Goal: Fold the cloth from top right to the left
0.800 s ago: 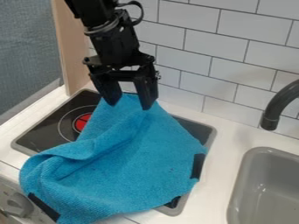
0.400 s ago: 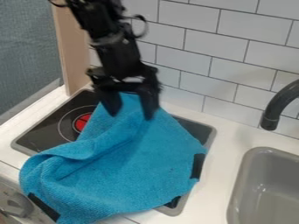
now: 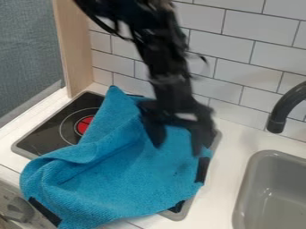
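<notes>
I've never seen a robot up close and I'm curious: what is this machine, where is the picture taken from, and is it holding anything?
The black machine is a robot arm, coming in from the top. At its end is a tool with two fingers, like a simple pinching hand. A fixed camera looks down at a slant on what seems a small play kitchen. A rumpled blue cloth lies over a black stovetop; to the right are a grey sink and a dark tap. The fingers stand apart over the cloth, so nothing seems to be held.
</notes>
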### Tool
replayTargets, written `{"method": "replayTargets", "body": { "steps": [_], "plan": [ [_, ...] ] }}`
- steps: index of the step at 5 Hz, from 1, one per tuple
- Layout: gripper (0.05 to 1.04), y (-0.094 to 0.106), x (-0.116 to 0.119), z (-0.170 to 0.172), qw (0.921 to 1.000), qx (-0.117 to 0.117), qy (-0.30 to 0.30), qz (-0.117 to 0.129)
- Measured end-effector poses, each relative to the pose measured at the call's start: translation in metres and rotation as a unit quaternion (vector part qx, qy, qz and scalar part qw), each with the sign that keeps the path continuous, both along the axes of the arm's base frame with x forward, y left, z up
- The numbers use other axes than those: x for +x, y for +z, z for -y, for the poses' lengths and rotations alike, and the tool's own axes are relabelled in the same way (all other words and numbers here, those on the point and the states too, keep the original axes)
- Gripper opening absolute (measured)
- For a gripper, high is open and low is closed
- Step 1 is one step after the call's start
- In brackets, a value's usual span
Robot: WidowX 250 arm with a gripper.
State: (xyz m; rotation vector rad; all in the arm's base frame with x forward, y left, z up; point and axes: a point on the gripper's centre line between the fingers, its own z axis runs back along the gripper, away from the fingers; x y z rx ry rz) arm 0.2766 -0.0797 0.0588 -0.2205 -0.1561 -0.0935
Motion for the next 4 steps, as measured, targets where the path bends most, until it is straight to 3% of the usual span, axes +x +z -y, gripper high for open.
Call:
{"method": "replayTargets", "body": {
  "steps": [2, 3, 4],
  "plan": [
    [0.998, -0.032, 0.004, 0.035, 0.9997, 0.024, -0.005, -0.003],
    [0.944, -0.035, 0.007, 0.036, 0.9994, 0.033, 0.005, 0.004],
    [0.644, -0.037, 0.008, 0.035, 0.9988, 0.047, 0.012, 0.005]
  ]
}}
